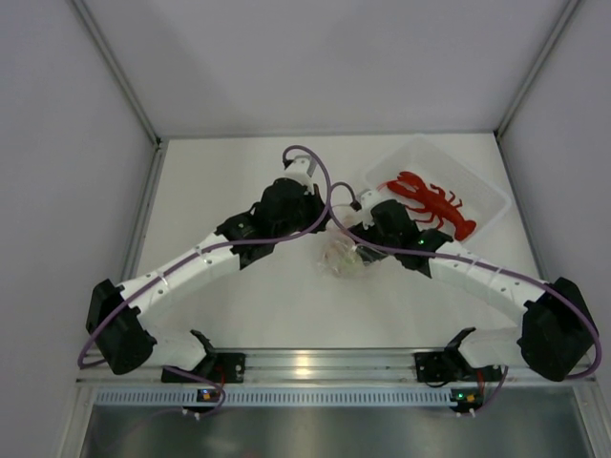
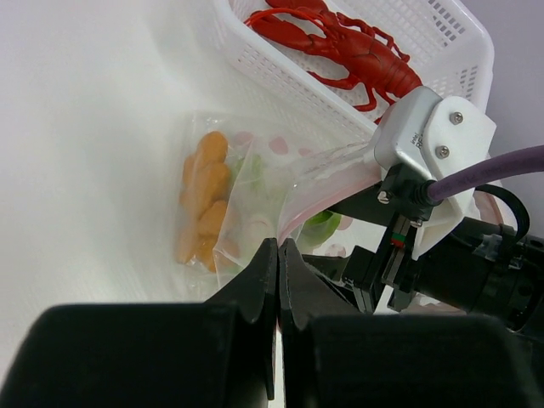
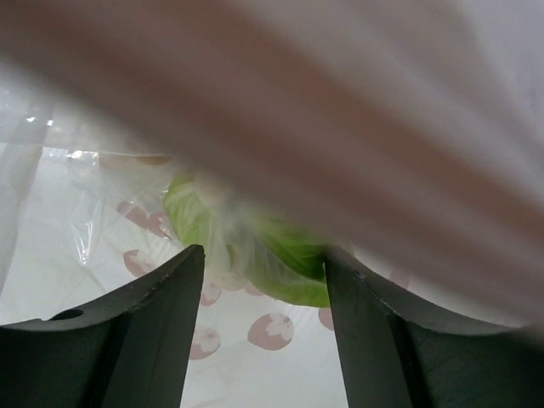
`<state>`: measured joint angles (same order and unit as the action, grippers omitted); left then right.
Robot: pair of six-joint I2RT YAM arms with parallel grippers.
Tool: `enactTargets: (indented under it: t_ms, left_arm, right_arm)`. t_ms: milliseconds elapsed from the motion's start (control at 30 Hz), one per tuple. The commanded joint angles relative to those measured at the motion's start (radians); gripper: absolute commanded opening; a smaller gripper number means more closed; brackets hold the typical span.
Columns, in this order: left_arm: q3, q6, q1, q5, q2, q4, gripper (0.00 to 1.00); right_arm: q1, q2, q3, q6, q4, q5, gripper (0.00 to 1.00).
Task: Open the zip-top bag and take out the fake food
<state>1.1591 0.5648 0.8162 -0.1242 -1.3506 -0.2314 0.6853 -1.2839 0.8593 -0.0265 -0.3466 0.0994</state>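
While the zip-top bag (image 1: pixel 346 256) lay on the bench (image 1: pixel 239 305) just nearside of the tray (image 1: pixel 477 186) (red lobster (image 1: pixel 434 202) inside that), the left pincer (image 2: pixel 277 255) was clamped shut on its zip edge and the right pincer (image 3: pixel 262 255), jaws apart and empty, faced the leafy piece (image 3: pixel 285 276) straight ahead.

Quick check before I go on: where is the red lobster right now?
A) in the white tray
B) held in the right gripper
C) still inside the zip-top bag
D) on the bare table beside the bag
A. The red lobster lies in the white tray, outside the zip-top bag, which holds the orange piece and a green leafy piece.
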Motion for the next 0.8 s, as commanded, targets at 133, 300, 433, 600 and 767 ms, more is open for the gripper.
enactTargets:
  t_ms: [133,300,433,600,767]
  left_arm:
    - [0.019,-0.025,-0.017,-0.080,0.024,0.029,0.00]
    - [0.025,-0.022,-0.017,-0.045,0.015,0.030,0.00]
    - [0.030,-0.028,-0.017,-0.020,0.010,0.030,0.00]
    - [0.039,-0.060,-0.017,0.014,0.010,0.029,0.00]
    - [0.050,-0.071,-0.018,0.049,0.008,0.029,0.00]
  right_arm:
    - [0.005,0.009,-0.089,-0.013,0.127,0.098,0.52]
    - [0.005,0.014,-0.109,-0.023,0.181,0.122,0.41]
    - [0.005,0.027,-0.134,-0.032,0.241,0.092,0.47]
    - [0.005,0.101,-0.164,-0.020,0.313,0.068,0.61]
    - [-0.001,0.061,-0.131,0.014,0.288,0.102,0.69]
